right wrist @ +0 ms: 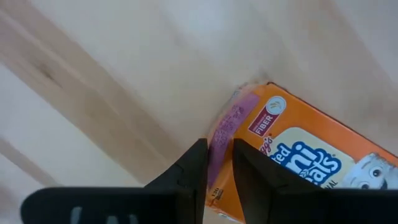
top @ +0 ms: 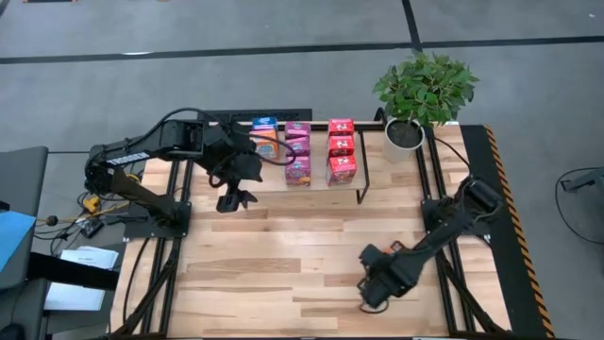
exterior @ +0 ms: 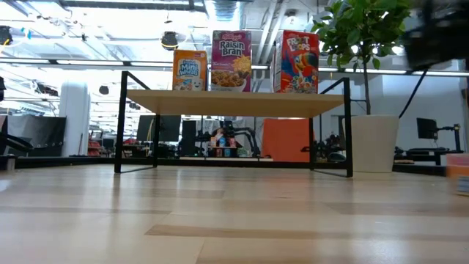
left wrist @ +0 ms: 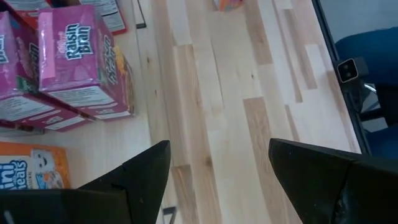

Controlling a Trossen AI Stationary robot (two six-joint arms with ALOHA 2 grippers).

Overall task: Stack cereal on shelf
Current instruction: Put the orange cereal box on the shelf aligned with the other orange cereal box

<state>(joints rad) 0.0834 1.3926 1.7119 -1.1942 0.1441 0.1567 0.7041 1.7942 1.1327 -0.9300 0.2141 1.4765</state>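
Observation:
The shelf (top: 363,194) stands at the table's far middle. On its board are rows of cereal boxes: orange-and-blue (top: 265,132), magenta (top: 297,151) and red (top: 341,151). My left gripper (top: 236,200) hangs open over the shelf's near left corner, nothing between its fingers (left wrist: 146,171). Its wrist view looks down on the magenta boxes (left wrist: 74,62) and an orange one (left wrist: 28,171). My right gripper (top: 371,291) points down near the table's near right and is part open at an orange-and-blue cereal box (right wrist: 305,155). In the high view the gripper hides that box. My right gripper comes from above, pointing down, at the orange-and-blue box's narrow purple side (right wrist: 224,134), close to one corner. That side fills the small gap between the two fingers (right wrist: 193,168). The box's printed front faces up. I cannot tell whether the box rests on the table.
A potted plant (top: 420,94) stands at the far right corner beside the shelf. Bare wood (top: 283,264) lies between the shelf and the near edge. Black-and-yellow tape (top: 510,217) marks the right edge.

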